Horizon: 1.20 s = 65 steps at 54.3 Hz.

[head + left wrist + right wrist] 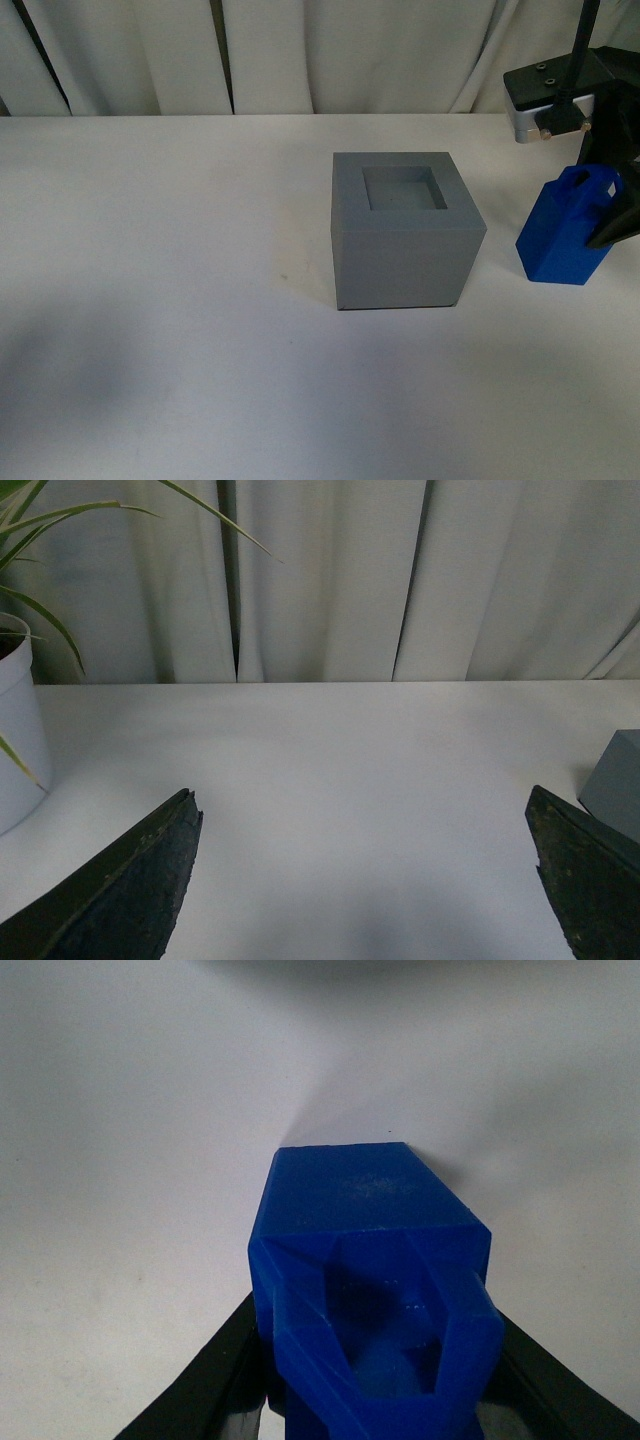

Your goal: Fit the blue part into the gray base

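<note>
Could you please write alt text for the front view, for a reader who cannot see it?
The right gripper, its jaws closed on the top of the blue part, holds it tilted to the right of the gray base, apart from it. The base stands on a white table, its square recess empty.

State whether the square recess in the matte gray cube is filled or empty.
Empty: its floor shows bare in the matte gray cube; the bright blue plastic block is outside, to its right.

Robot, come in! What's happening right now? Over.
Left claw open, empty. Right claw shut on blue part, beside gray base. Recess empty, nothing in the way.
</note>
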### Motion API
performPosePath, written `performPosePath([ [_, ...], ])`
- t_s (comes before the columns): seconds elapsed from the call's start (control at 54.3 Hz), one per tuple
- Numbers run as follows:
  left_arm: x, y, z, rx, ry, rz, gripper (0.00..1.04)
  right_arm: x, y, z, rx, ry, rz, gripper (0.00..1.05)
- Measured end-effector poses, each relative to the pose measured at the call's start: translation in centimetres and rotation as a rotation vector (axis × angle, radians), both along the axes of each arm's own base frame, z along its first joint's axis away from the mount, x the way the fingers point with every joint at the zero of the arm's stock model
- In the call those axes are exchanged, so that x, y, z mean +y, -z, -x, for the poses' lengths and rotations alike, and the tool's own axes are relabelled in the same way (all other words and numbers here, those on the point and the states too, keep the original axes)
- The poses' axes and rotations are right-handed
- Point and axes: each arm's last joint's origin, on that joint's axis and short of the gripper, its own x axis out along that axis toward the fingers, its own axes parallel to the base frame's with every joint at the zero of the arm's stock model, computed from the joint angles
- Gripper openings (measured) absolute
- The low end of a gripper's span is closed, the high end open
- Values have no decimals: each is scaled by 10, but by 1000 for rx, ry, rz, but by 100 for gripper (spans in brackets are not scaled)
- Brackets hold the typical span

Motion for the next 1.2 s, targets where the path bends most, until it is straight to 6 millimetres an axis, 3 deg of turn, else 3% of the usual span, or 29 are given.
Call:
performPosePath([
  [0.202,0,0,0,0,0,0,99,1,-12,1,28,19,-38,47],
  [0.497,0,0,0,0,0,0,99,4,-78,3,-60,7,-96,47],
  [0.828,0,0,0,0,0,0,99,28,-128,6,-125,-34,-208,47],
  [0.994,0,0,0,0,0,0,99,47,-132,3,-132,-66,-223,47],
  [1.196,0,0,0,0,0,0,99,77,-110,-4,-64,-113,-208,47],
])
